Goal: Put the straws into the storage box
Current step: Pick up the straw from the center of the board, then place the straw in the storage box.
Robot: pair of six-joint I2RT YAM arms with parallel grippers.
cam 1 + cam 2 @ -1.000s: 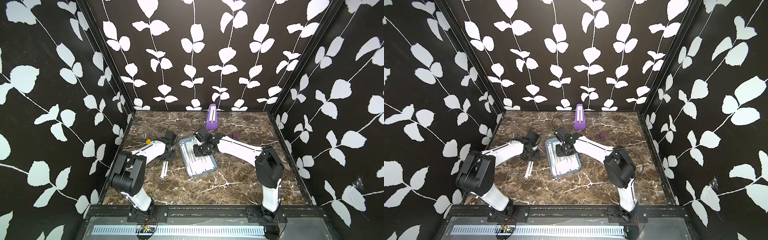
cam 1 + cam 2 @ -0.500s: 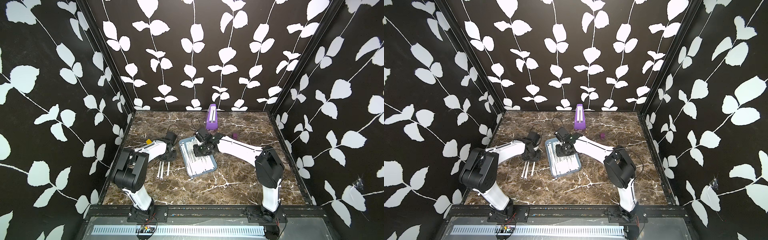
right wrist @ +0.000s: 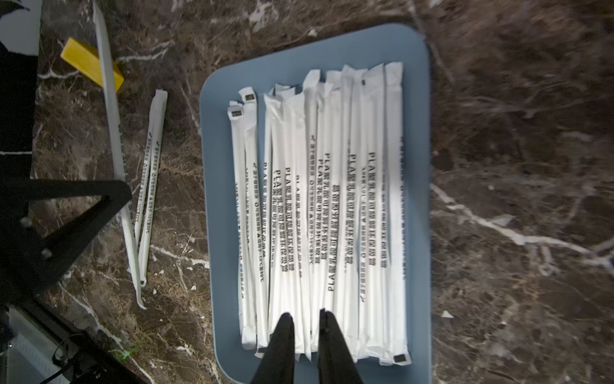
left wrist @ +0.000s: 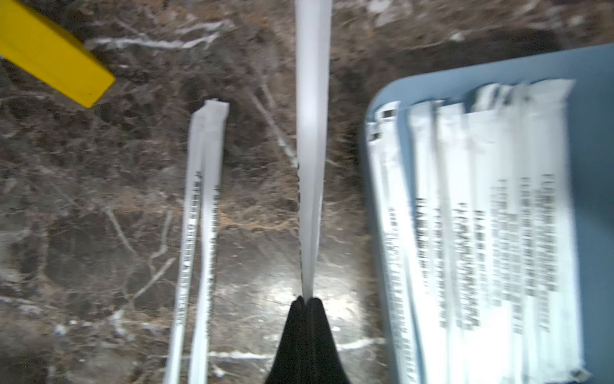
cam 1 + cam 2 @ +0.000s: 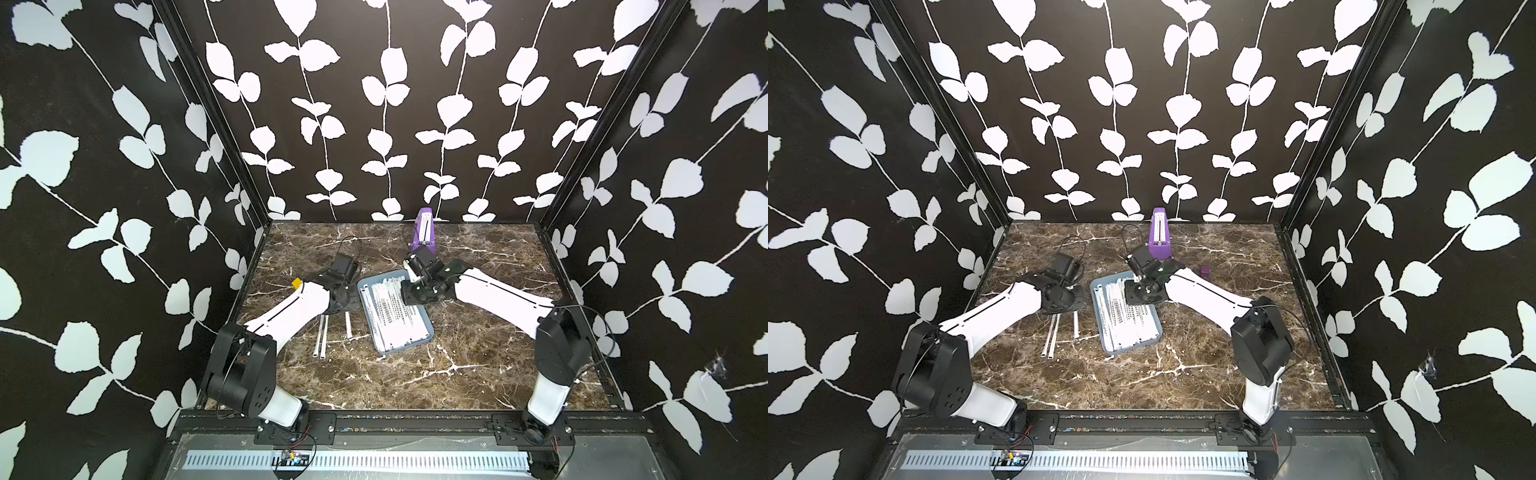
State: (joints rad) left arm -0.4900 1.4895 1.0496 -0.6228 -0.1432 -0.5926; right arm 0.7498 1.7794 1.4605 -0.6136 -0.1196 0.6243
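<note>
The storage box (image 5: 428, 328) (image 5: 1158, 328) is a shallow light-blue tray at mid-table, and several white printed straws (image 5: 390, 316) (image 3: 332, 199) lie side by side in it. My left gripper (image 4: 307, 301) is shut around the middle of one straw (image 4: 310, 149). That straw stretches over the table between the box (image 4: 591, 166) and two loose straws (image 4: 199, 216) (image 5: 321, 340). My right gripper (image 3: 305, 319) hovers over the straws in the box. Its jaws are a little apart and hold nothing.
A yellow block (image 4: 50, 56) (image 5: 296, 283) lies on the marble beyond the loose straws. A tall purple wedge (image 5: 424, 228) stands at the back behind the right wrist. A small purple piece (image 5: 1204, 271) sits to its right. Patterned walls enclose three sides.
My left gripper has closed on one straw and drawn it away from the other two, towards the box. The right arm has risen and shifted a little over the box.
</note>
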